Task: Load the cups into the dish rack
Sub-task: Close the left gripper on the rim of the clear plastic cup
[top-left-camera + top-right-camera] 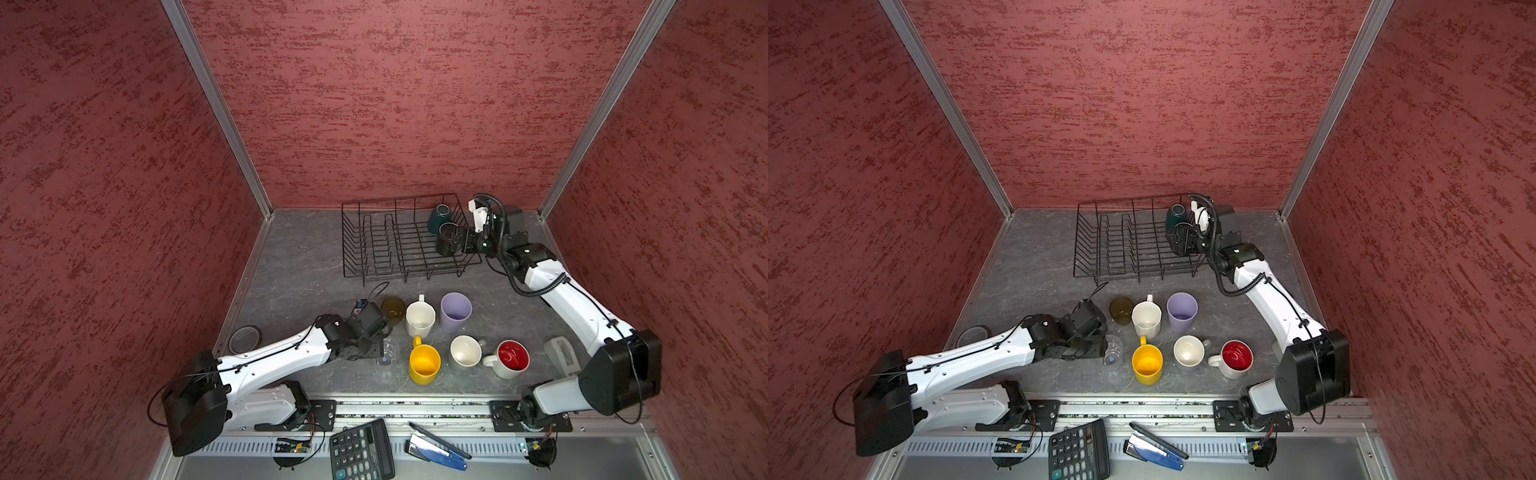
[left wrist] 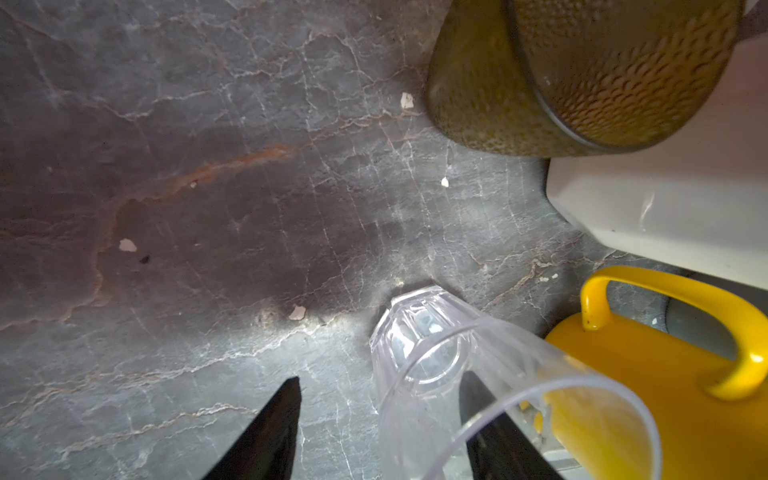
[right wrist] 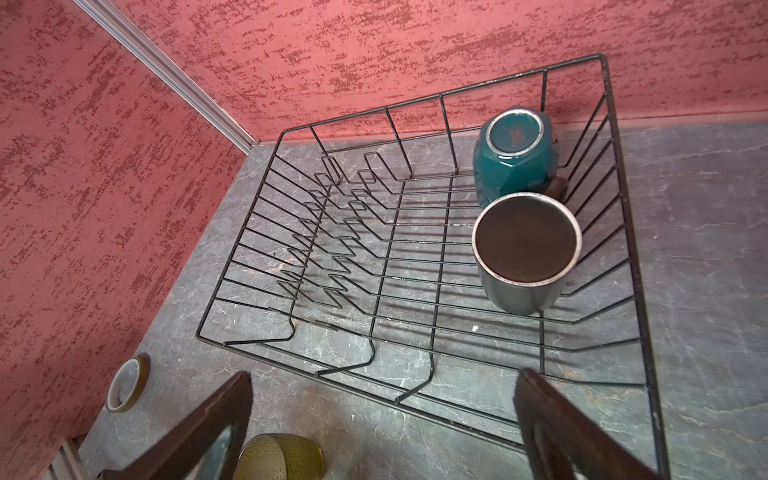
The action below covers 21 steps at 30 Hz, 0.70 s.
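Note:
The black wire dish rack (image 1: 395, 245) stands at the back of the table. A teal cup (image 3: 513, 162) sits bottom-up and a black cup (image 3: 525, 245) mouth-up in its right end. My right gripper (image 3: 384, 374) hovers open and empty over the rack's near right side, by the black cup (image 1: 444, 247). In front of the rack stand an olive glass (image 1: 392, 309), a white mug (image 1: 419, 319), a lavender tumbler (image 1: 456, 311), a yellow mug (image 1: 424, 365), a grey mug (image 1: 466, 351) and a red-inside mug (image 1: 513, 358). My left gripper (image 2: 382, 377) is open astride the wall of the upright clear glass (image 2: 419, 332). One finger is inside, the other outside and apart from the wall.
A tape roll (image 1: 245, 338) lies at the left edge of the table. A grey device (image 1: 563, 357) sits under the right arm. A calculator (image 1: 361, 451) and a blue stapler (image 1: 438, 449) lie on the front rail. Red walls close in three sides.

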Motion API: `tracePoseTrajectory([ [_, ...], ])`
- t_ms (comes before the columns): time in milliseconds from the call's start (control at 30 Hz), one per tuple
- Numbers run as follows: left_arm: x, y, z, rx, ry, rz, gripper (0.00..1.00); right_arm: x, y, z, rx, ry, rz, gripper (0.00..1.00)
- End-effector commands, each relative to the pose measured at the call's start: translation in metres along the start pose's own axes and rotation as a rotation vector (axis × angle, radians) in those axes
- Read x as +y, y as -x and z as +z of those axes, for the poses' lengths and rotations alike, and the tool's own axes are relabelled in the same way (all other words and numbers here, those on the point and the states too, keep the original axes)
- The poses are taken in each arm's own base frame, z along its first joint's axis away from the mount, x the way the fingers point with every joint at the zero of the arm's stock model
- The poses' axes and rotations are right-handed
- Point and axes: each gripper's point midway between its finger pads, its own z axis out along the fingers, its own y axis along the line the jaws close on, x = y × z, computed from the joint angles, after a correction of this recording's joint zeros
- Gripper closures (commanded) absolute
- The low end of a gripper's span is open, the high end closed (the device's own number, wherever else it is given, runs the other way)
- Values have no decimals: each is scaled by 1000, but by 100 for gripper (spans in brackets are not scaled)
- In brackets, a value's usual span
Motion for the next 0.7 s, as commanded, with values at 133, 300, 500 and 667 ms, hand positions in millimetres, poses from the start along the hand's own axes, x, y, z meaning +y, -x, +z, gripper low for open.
tracePoseTrajectory([
  [133, -6, 1, 4, 7, -13, 0, 47, 8, 6, -5, -27, 33, -19, 1],
  [300, -8, 0, 4, 10, -25, -8, 52, 9, 6, -6, -31, 33, -24, 1],
  [500, -6, -1, 1, 10, -25, -8, 60, 9, 4, -6, -27, 40, -22, 1],
  [667, -4, 2, -2, -2, -37, -19, 67, 11, 4, -5, -28, 48, -18, 1],
])
